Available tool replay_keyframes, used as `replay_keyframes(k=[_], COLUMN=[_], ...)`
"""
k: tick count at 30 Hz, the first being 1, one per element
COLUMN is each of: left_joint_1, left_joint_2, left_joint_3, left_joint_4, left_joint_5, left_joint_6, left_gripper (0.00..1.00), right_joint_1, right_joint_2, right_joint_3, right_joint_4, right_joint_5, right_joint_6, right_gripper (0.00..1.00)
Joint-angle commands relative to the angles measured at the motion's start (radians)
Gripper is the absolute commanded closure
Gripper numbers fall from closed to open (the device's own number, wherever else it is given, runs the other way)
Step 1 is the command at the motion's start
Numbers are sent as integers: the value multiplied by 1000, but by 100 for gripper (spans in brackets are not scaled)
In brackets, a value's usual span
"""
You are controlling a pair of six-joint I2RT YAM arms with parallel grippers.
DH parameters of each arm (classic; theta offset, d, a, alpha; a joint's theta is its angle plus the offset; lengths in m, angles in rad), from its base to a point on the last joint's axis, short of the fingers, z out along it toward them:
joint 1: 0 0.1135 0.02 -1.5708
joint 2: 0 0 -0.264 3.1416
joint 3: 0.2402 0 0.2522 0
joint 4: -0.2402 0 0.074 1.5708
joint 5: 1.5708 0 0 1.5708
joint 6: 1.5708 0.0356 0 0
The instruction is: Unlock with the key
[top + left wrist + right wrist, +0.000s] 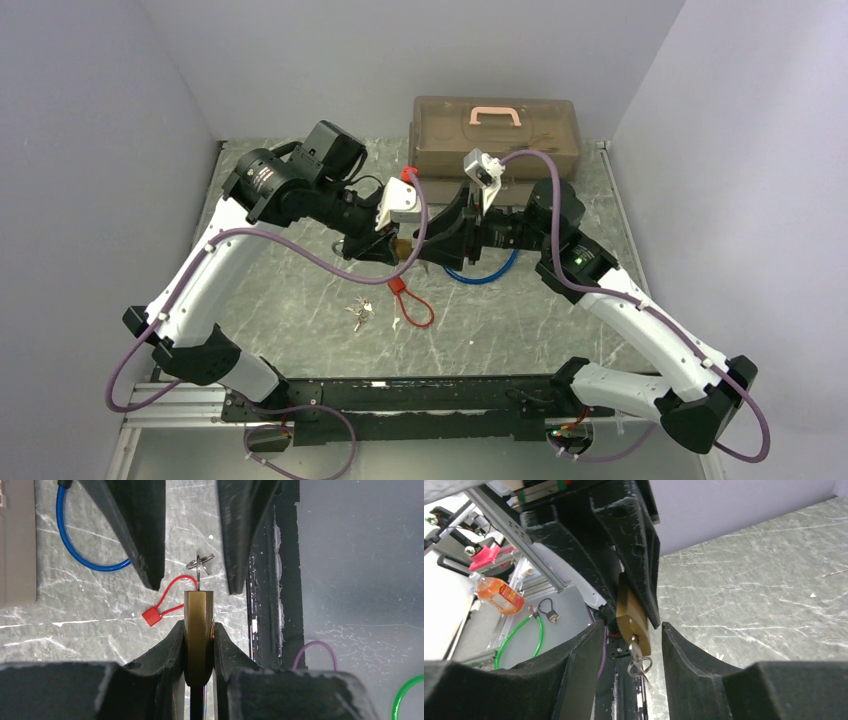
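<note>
- Clamping the brass padlock (198, 615), the left gripper (199, 636) holds its body between narrow jaws.
- At the padlock's 12 o'clock end in the left wrist view, the key (198, 577) sticks out, blade buried, ring blurred.
- Right gripper (631, 630) stands wide astride the key, not touching.

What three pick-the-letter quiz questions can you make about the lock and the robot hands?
1. Where is the key? A in a cup; B stuck in the padlock; C on a plate.
2. What colour is the handle of the case? A green; B black; C pink.
3. How is the right gripper? A open; B shut on a spoon; C shut on a ball.
Answers: 1 B, the key pokes out of the padlock that the left gripper clamps. 2 C, the handle on top is pink. 3 A, its fingers stand apart on either side of the key, not touching it.
</note>
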Motion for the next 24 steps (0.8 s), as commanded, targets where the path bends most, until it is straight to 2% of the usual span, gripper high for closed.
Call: replay_keyframes(k=[1,6,8,13,15,16,17,19,24], left_joint_1=[-1,0,0,0,-1,-1,0,0,20], left_joint_2=[-13,-24,-25,-27,-27,-27,-23,-13,-17], left_joint_3=[52,39,38,25,12,7,2,0,-46], left_joint_4=[22,38,37,47,60,68,69,56,41], left_joint_5=[87,79,81,54,17,-7,-27,-64,-93], left_joint_6=[-23,-28,-32,-42,-53,-60,-61,-49,-8], left_gripper=[100,100,100,100,100,97,89,65,39], right_joint_1=[7,38,44,46,46,46,45,42,21], right_joint_2=[29,68,81,84,70,66,62,57,38], right_joint_3=[-1,13,23,26,16,14,13,17,-12], right_joint_4=[128,139,137,122,127,126,123,110,86], right_joint_5=[-28,-12,-11,21,44,59,72,78,129], right_joint_6=[54,64,69,71,73,73,76,74,91], right_gripper=[54,65,72,100,100,100,100,100,100])
